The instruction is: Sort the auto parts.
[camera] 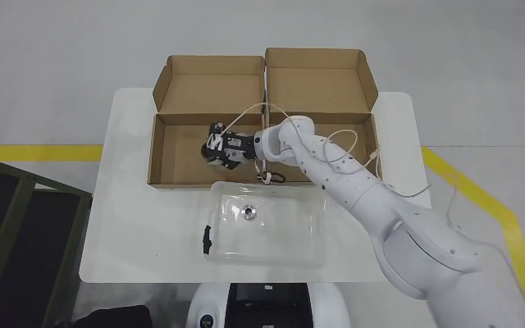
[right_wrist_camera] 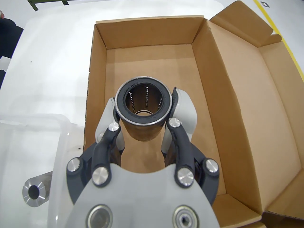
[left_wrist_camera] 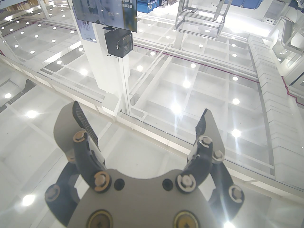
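Gripping a black cylindrical linear bearing (right_wrist_camera: 143, 119) with a steel rim and rows of tiny balls lining its bore, the right gripper (right_wrist_camera: 144, 101) (camera: 217, 148) has its 2 pale fingers (right_wrist_camera: 185, 113) clamped on the bearing's smooth sides, holding it above the open brown cardboard box (right_wrist_camera: 152, 32) (camera: 176, 157). Just outside that box's near wall stands a clear plastic bin (camera: 312, 248) with 1 shiny machined metal disc (right_wrist_camera: 34, 192) (camera: 248, 212), holed at its centre, inside. The left gripper (left_wrist_camera: 140, 109) has its 2 serrated black pads (left_wrist_camera: 85, 124) spread wide, nothing between them.
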Robot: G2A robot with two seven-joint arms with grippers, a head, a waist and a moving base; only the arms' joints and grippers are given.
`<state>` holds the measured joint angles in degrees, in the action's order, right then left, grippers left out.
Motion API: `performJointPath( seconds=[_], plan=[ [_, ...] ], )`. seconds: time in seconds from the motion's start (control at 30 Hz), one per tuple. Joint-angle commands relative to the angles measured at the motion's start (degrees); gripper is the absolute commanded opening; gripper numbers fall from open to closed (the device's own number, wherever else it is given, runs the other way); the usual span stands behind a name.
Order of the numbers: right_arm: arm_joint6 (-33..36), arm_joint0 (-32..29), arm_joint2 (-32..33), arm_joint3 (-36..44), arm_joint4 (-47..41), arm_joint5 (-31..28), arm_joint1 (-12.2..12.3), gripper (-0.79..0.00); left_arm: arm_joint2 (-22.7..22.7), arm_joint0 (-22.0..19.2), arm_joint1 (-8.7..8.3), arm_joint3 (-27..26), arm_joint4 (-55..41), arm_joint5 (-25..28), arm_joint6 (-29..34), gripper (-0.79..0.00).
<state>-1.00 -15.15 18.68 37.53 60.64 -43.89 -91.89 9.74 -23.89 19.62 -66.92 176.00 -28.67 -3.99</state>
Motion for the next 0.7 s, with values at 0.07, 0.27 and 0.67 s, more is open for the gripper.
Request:
performJointPath(
  seconds=[0.07, 0.27, 0.67],
  plan=[
    [-0.6, 0.2, -0.5, -3.3, 0.7, -0.2, -2.0, -0.785, 0.0, 0.0, 0.00, 0.0, 0.0, 0.0, 0.0, 0.000],
    [-1.7, 0.1, -1.0, -8.4, 1.7, -0.9, -4.5, -0.785, 0.0, 0.0, 0.00, 0.0, 0.0, 0.0, 0.0, 0.000],
    [-3.9, 0.7, -0.8, -15.2, 3.7, -1.8, -7.8, -0.117, 0.0, 0.0, 0.00, 0.0, 0.0, 0.0, 0.0, 0.000]
  ],
)
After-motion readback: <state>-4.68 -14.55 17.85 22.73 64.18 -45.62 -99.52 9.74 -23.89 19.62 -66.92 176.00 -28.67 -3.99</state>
